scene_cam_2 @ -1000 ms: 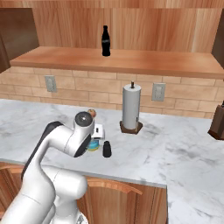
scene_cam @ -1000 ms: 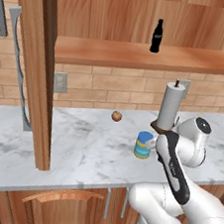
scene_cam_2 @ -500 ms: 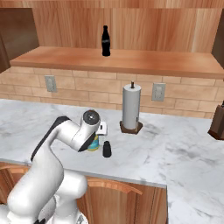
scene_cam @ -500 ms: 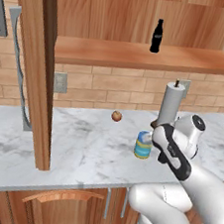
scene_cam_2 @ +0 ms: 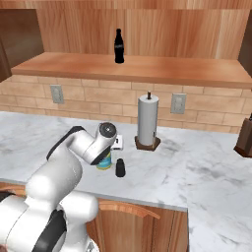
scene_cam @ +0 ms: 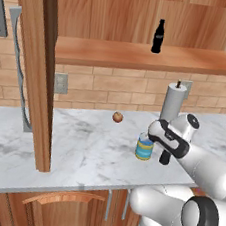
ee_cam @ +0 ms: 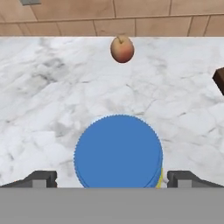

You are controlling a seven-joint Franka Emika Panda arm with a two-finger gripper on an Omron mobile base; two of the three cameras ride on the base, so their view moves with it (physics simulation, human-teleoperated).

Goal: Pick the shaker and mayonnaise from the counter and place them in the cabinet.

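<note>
Left base view: mayonnaise jar (scene_cam: 144, 147) sits on the marble counter (scene_cam: 79, 151), just in front of the paper-towel roll (scene_cam: 172, 101), shaker (scene_cam: 165, 157) right beside it. Right base view: cola bottle (scene_cam_2: 118, 46) up on the cabinet shelf (scene_cam_2: 147, 69). Hand view: gripper (ee_cam: 111, 178) spread wide, 2 fingertips (ee_cam: 40, 178) either side of the jar's blue lid, apple (ee_cam: 122, 49) beyond it.

Right base view: the arm's wrist covers most of the mayonnaise jar (scene_cam_2: 104, 164); only its lower edge shows. Hand view: the jar's banded body is hidden beneath its own blue lid, and a dark brown object (ee_cam: 219, 80) is cut off at the right edge, not identifiable. Left base view: the forearm overlaps the shaker's (scene_cam: 165, 157) top.
</note>
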